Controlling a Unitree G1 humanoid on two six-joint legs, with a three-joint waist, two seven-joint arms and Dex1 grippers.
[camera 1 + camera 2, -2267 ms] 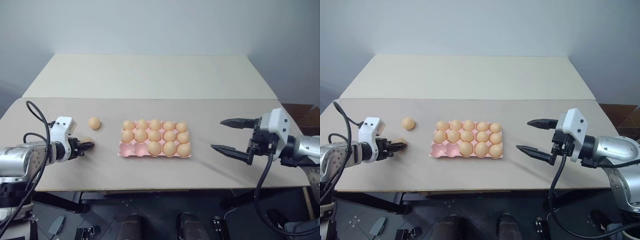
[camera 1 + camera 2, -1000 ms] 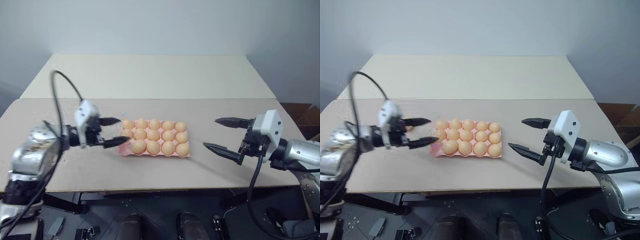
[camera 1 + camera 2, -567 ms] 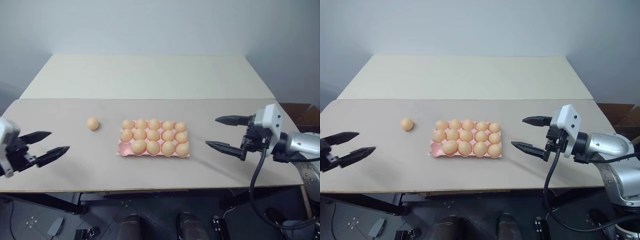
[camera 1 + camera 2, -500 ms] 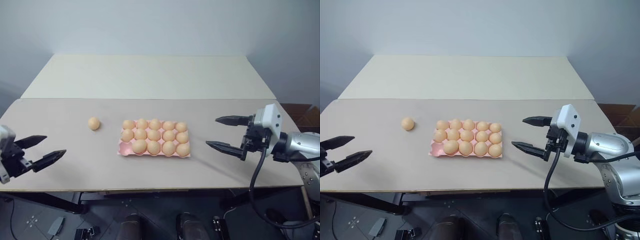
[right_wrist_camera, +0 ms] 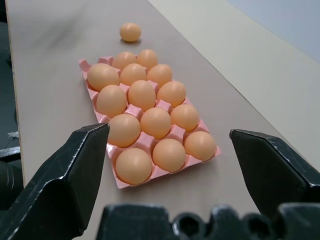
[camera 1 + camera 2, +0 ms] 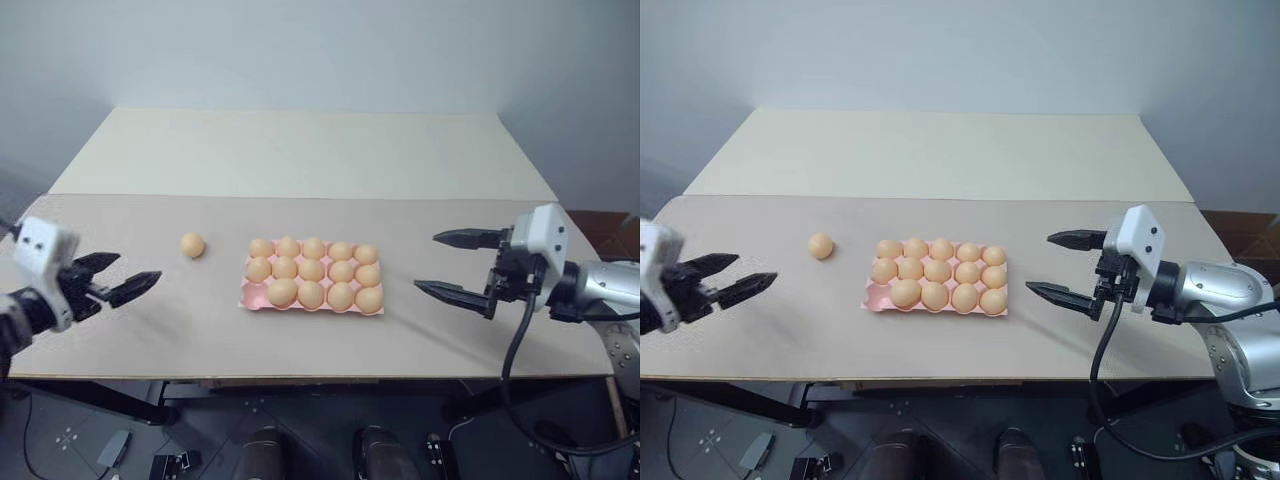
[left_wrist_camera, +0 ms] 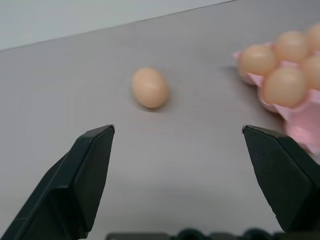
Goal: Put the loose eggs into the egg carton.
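Note:
A pink egg carton [image 6: 246, 296] lies mid-table with several tan eggs in its cups; its front left corner cup is bare. One loose egg [image 6: 192, 244] rests on the table a little to the carton's left, and also appears as the egg [image 7: 150, 87] ahead of my left gripper. My left gripper [image 6: 139, 266] hovers open and empty near the table's left end, pointing toward that egg. To the right of the carton [image 5: 86, 65], my right gripper [image 6: 427, 262] is held open and empty, facing it.
The grey table [image 6: 200, 340] has its front edge close below both grippers. A second, cream table [image 6: 300, 150] adjoins it at the back.
My left gripper set the egg it held into the carton's front row, drew back open to the table's left end, and has now turned toward the loose egg. The right gripper stayed put.

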